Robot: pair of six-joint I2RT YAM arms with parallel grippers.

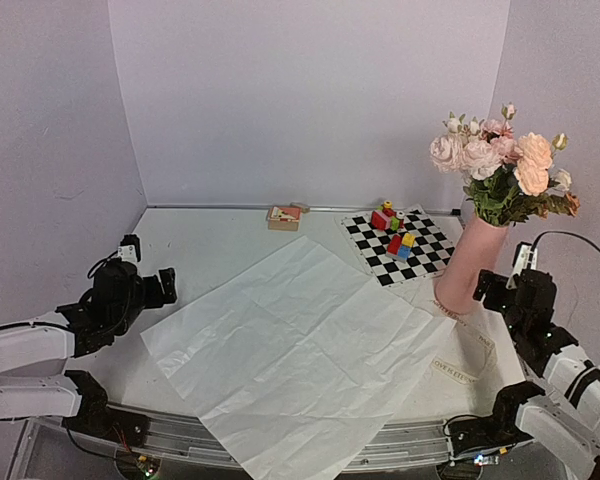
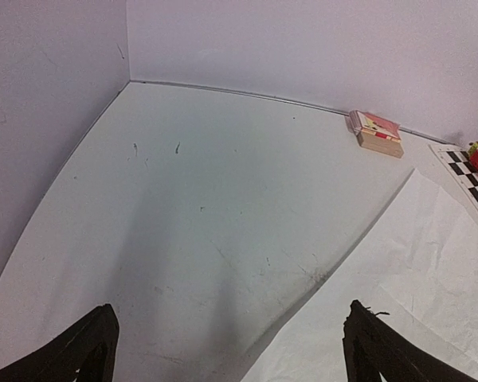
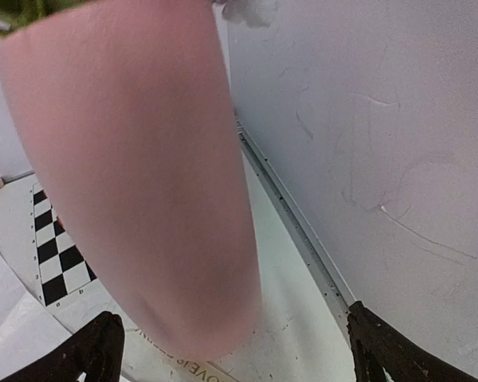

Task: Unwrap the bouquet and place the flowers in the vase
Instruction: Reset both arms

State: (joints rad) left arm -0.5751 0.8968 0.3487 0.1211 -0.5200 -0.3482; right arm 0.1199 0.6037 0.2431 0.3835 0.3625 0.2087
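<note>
Several blocks (image 1: 395,232) on checker mat (image 1: 432,256) nr vase (image 1: 470,265).

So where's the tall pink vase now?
In the top view, the tall pink cylinder vase stands at right, beside the black-and-white checkered mat, holding the pink roses.

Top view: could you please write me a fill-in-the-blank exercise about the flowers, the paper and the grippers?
The flowers stand inside the ____ vase.
The ____ paper lies spread flat on the table.
The blocks sit on a checkered mat to the ____ of the vase.
The left gripper and right gripper are both ____, holding nothing.
Missing words: pink; white; left; open.
</note>
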